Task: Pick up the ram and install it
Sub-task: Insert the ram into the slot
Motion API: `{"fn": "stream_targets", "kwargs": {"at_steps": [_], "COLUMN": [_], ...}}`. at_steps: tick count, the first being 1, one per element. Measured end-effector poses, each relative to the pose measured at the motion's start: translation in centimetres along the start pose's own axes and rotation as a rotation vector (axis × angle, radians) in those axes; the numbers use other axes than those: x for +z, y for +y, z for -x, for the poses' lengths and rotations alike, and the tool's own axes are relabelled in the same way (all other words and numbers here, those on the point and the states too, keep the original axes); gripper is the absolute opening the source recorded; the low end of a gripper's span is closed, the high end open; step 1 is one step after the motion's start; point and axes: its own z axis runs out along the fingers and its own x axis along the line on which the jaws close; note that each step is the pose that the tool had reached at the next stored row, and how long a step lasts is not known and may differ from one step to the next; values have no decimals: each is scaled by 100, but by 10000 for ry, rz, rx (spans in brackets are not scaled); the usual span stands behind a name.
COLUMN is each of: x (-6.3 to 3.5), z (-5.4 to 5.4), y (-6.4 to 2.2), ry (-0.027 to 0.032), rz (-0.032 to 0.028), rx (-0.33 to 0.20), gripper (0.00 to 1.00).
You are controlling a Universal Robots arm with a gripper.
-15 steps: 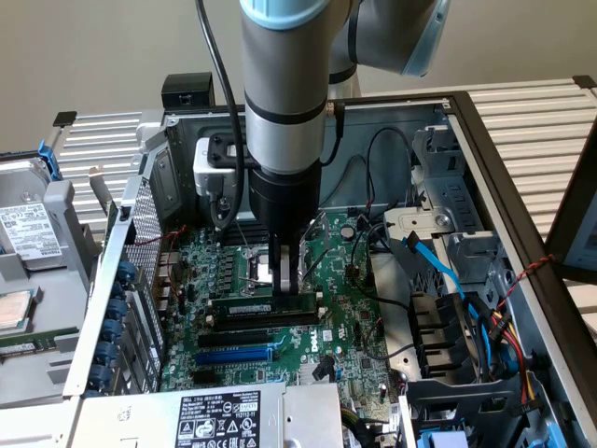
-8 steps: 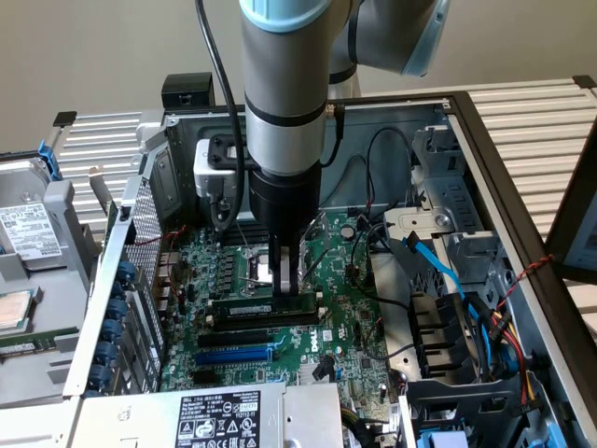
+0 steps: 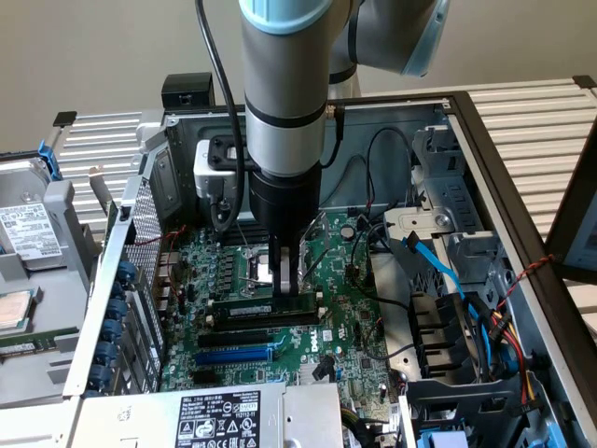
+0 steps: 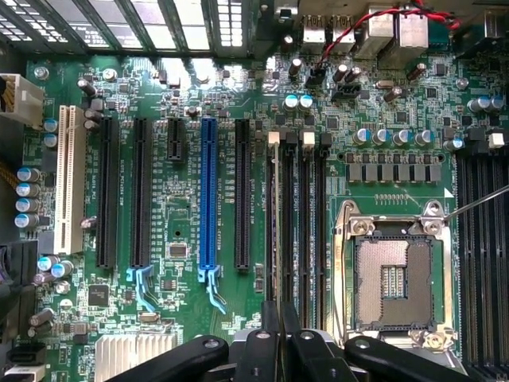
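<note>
The ram [image 3: 250, 307], a thin green stick with black chips and a white label, lies lengthwise low over the motherboard [image 3: 345, 317], along the long black memory slots [image 3: 261, 322]. My gripper [image 3: 287, 283] comes straight down from the arm with its two fingers shut on the stick's upper edge near its middle. Whether the stick is seated in a slot I cannot tell. In the wrist view the gripper [image 4: 279, 320] holds the ram [image 4: 274, 231] edge-on, a thin strip running over the memory slot closest to the black expansion slots.
The open CPU socket [image 4: 395, 278] lies right beside the memory slots. A blue expansion slot [image 3: 238, 355] and black ones run parallel nearby. Loose blue and black cables [image 3: 438, 266] and drive cages crowd the exterior view's right. The case walls [image 3: 140, 233] enclose the board.
</note>
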Motion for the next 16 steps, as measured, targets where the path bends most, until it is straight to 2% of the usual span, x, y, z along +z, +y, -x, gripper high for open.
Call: {"fn": "stream_targets", "kwargs": {"at_steps": [12,16], "x": [3,-6], "z": [-1,-3], "y": [0,0], "ry": [-3,-2], "rz": [-1,31], "rx": [39,55], "gripper": [13,13]}}
